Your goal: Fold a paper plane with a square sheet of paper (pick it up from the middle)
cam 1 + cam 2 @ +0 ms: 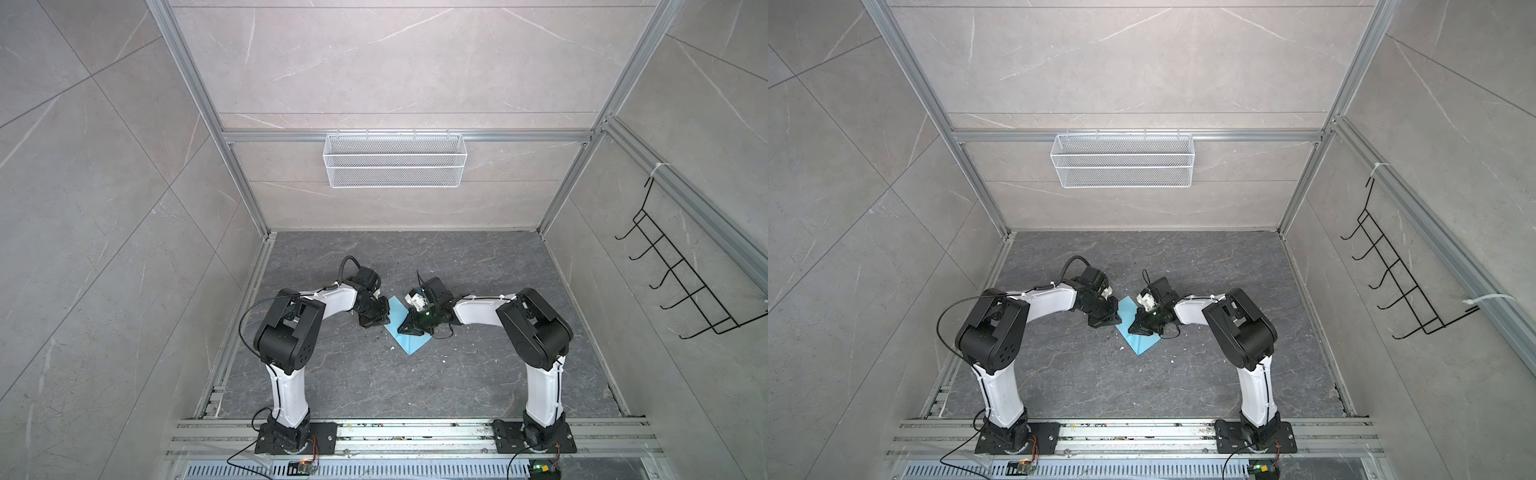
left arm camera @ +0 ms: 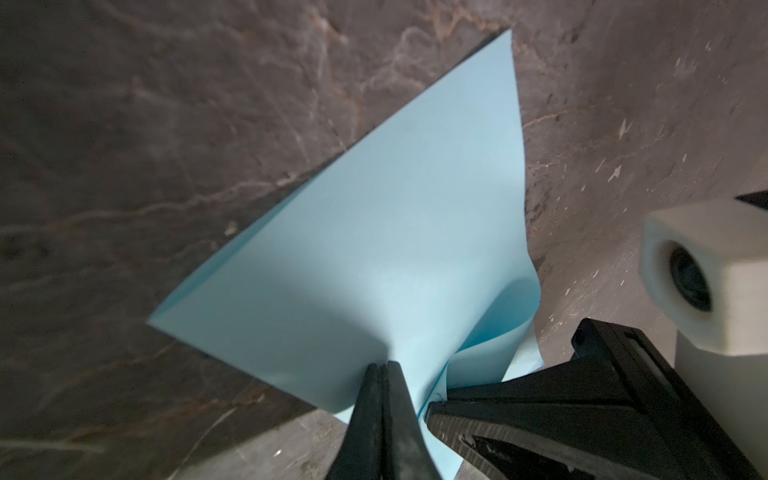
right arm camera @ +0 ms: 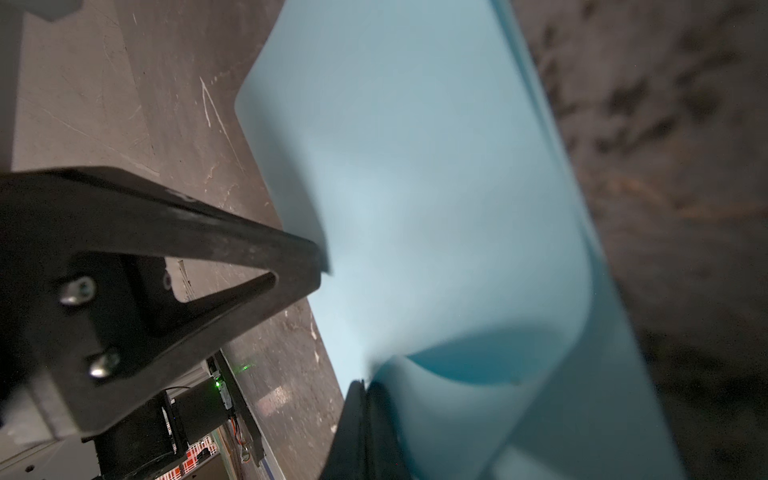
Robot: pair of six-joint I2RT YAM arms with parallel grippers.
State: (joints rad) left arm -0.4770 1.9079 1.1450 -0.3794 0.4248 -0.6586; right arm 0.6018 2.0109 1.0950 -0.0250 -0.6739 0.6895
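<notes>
Sheet mid-fold. Both top views: square sheet of paper [image 1: 411, 344] lies on the worktop [image 1: 374, 386] between the arms, one layer lifted. Left wrist view: left fingers [image 2: 368, 419] closed, pinching the raised layer. Right wrist view: right fingers [image 3: 353, 428] closed on the curled sheet. Opposed pulls could tear it or skew the crease.
</notes>
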